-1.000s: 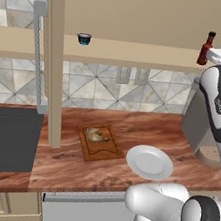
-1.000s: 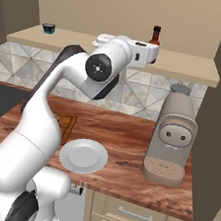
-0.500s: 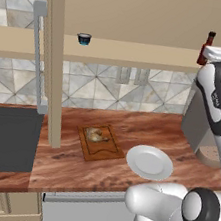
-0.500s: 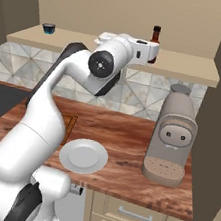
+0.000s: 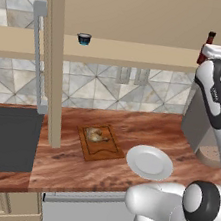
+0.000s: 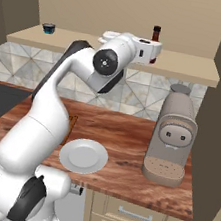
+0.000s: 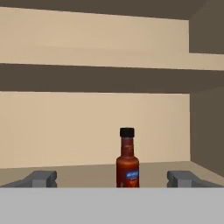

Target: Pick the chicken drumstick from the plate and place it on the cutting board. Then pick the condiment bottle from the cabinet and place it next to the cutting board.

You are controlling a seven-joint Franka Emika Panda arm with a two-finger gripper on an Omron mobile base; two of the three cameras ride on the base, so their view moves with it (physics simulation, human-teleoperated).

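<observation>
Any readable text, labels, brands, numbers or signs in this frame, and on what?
None can be read.
Slim dark-red condiment bottle with black cap on the light tan wooden shelf: a small blue label, too blurred to read.
White robot arm: a small dark marking, too small to read.

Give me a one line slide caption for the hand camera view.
Open gripper lined up on the upright red bottle standing on the cabinet shelf, not yet gripped.
</observation>
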